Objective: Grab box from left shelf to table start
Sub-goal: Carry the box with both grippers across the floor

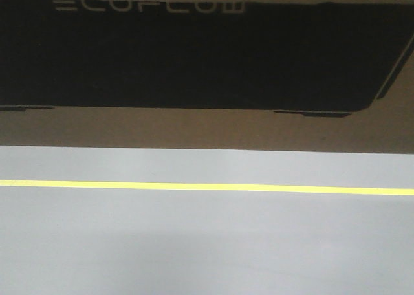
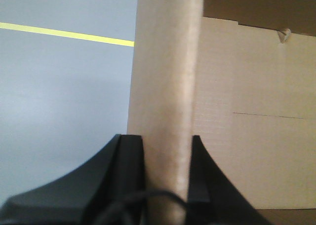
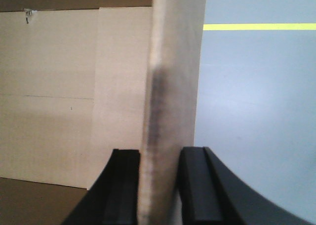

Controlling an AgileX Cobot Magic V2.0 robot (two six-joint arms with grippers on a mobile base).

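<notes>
Left gripper [image 2: 168, 143], seen from its own wrist camera, is clamped on an upright edge of the large brown cardboard box [image 2: 247, 136]. Its two black fingers [image 2: 129, 151] press the cardboard strip from either side, with no gap showing. The box's broad side wall spreads away to the right of that strip. A smooth grey floor [image 2: 59, 96] crossed by a thin yellow line [image 2: 64, 33] lies beyond on the left.

The right wrist view mirrors this. The right gripper [image 3: 158, 158] pinches a second upright cardboard edge between its black fingers [image 3: 193, 170]. Here the box [image 3: 59, 87] lies to the left and the floor to the right.

In the front-facing view the box fills the upper half and runs wider than the frame. Its black printed panel [image 1: 194, 55] carries pale lettering cut off at the top. Below its brown lower edge only floor and yellow line appear, so it seems to be carried in the air. Neither the shelf nor the table shows in any view.

The box therefore sits between the two grippers, its long axis running across the robot's front from arm to arm. Each arm holds one end, so neither is nearer. Reaching the table will likely need both arms to travel level and together, or a pinched edge could slip or tear.
</notes>
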